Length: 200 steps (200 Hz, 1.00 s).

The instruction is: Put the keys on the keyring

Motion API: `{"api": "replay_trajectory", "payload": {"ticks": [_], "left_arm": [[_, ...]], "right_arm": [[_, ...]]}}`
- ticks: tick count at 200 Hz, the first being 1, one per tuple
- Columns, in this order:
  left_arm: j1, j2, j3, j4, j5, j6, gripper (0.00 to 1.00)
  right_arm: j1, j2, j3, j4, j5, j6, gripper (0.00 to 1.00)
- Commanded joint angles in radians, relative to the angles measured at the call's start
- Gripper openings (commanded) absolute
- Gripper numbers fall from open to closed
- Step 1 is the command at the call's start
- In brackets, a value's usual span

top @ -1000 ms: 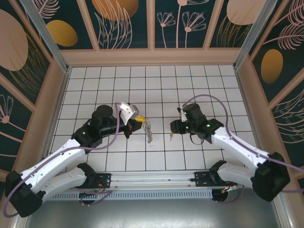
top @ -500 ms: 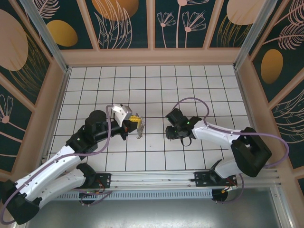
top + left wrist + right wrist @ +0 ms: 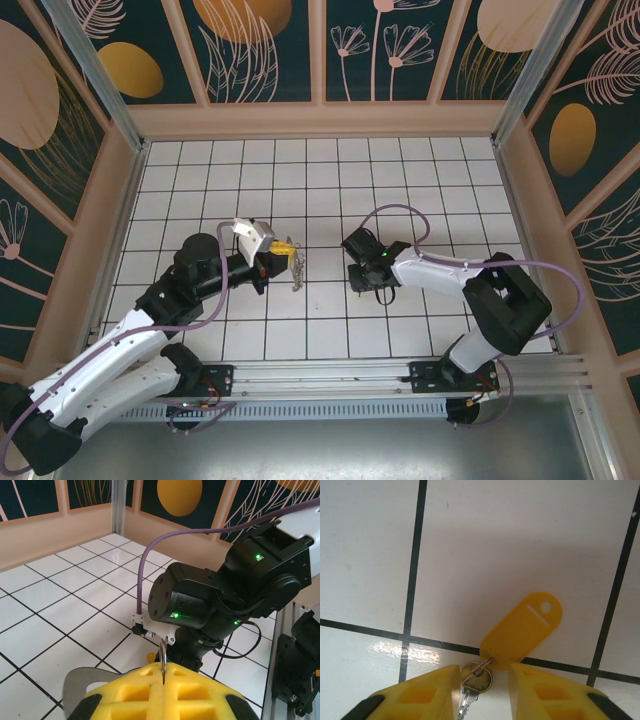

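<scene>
Keyring held, key straddled
Left gripper pinches the keyring; right gripper stands part-open around a key, yellow tag ahead.

The silvery key lies between the right fingers, and its blade runs off the bottom edge of the right wrist picture, as do the fingers themselves. The left fingers are likewise cut off at the bottom; a thin sliver of the keyring rises from the seam between them, and a flat grey metal piece shows outside the pads. Just beyond, a scrap of yellow peeks from under the right arm's black wrist — too little to identify. From above, silvery metal pieces can be seen hanging from the keyring.
</scene>
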Motion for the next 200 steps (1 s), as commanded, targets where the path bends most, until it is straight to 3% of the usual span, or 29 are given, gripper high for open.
{"api": "replay_trajectory", "payload": {"ticks": [1,32,108,161,200], "left_arm": [[-0.004,-0.005,0.001,0.048,0.015,-0.019,0.0],[-0.003,-0.003,0.006,0.041,0.015,-0.017,0.0],[-0.002,-0.011,0.013,0.028,0.013,-0.012,0.0],[-0.003,-0.013,0.016,0.02,0.013,-0.008,0.0],[-0.003,-0.014,0.021,0.014,0.009,-0.007,0.0]], "right_arm": [[0.008,0.0,0.003,0.011,0.034,0.025,0.26],[0.007,-0.005,-0.011,0.022,0.029,0.023,0.21],[0.003,-0.004,-0.034,0.045,0.028,0.025,0.21],[-0.005,-0.027,-0.06,0.053,0.032,0.025,0.13],[-0.004,-0.065,-0.068,0.054,0.043,0.016,0.02]]}}
